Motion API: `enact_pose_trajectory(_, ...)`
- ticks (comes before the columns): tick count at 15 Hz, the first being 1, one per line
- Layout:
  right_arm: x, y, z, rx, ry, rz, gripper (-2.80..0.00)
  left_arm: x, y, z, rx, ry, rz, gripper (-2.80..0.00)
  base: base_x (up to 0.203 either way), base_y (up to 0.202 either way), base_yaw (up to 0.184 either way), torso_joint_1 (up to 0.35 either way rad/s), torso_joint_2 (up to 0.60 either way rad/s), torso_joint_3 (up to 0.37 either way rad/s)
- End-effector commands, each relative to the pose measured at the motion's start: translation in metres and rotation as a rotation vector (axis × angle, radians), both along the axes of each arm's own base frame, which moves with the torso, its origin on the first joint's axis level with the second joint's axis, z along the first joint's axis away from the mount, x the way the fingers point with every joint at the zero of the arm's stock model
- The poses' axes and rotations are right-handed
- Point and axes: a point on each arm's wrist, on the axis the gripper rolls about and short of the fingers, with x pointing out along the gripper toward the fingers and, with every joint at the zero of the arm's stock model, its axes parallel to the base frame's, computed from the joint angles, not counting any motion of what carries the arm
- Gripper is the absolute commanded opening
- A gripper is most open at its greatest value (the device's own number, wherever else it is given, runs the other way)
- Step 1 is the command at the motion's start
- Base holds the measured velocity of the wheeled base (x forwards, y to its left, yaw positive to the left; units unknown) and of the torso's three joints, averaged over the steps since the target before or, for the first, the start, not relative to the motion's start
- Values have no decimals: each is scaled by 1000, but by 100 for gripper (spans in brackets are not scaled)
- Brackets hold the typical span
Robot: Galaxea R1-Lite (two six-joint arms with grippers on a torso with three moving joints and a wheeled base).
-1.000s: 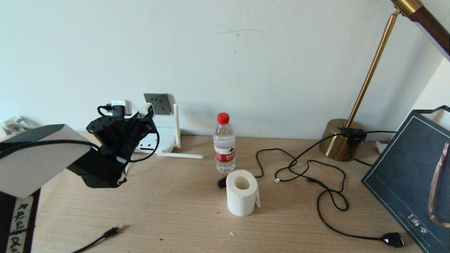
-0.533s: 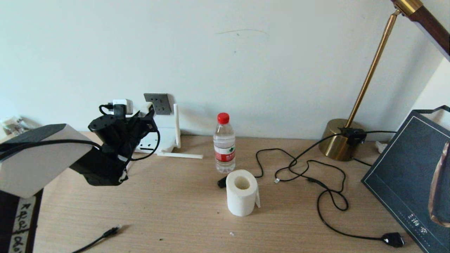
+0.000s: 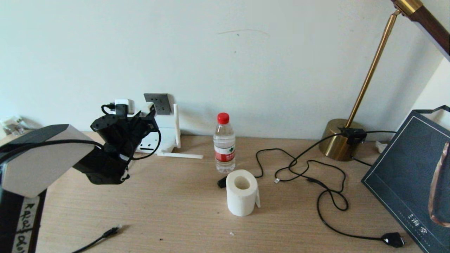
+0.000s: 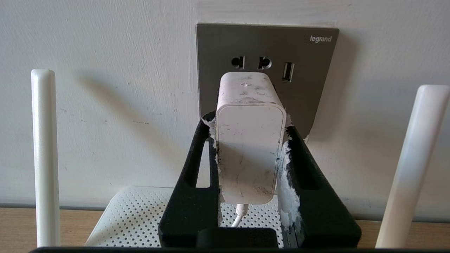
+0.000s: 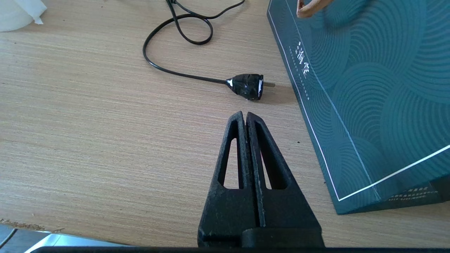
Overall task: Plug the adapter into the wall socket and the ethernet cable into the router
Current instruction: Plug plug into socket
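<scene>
Two risks: left pincer (image 4: 250,147), clamped on the adapter (image 4: 250,137), sits at 6 o'clock of the wall socket (image 4: 267,52) holes; misaligned prongs would jam. Right pincer (image 5: 245,119) fully closed, empty.

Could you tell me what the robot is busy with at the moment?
The left gripper grips the small white cube-shaped adapter in front of the dark-grey wall socket, above the flat white router. The black ethernet cable lies unplugged on the wooden table. The right gripper hovers shut, empty.

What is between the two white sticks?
In the left wrist view, the left gripper holding the adapter sits between them, before the wall socket.
</scene>
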Motion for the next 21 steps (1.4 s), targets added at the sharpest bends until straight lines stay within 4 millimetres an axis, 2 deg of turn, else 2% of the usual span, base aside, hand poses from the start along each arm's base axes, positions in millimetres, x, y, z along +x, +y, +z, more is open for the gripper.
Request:
enact_pose_trajectory(1, 0, 0, 0, -1, 2, 1, -280, 1, -1, 1, 0, -8, -2, -280, 0, 0, 0, 0, 0, 0)
enact_pose_trajectory(15, 0, 0, 0, -1, 2, 1, -280, 8, -5, 9, -1, -21, -8, -280, 0, 0, 0, 0, 0, 0)
enact_pose_trajectory(21, 0, 0, 0, -1, 2, 1, -280, 10, -4, 6, -1, -13, -6, -280, 0, 0, 0, 0, 0, 0)
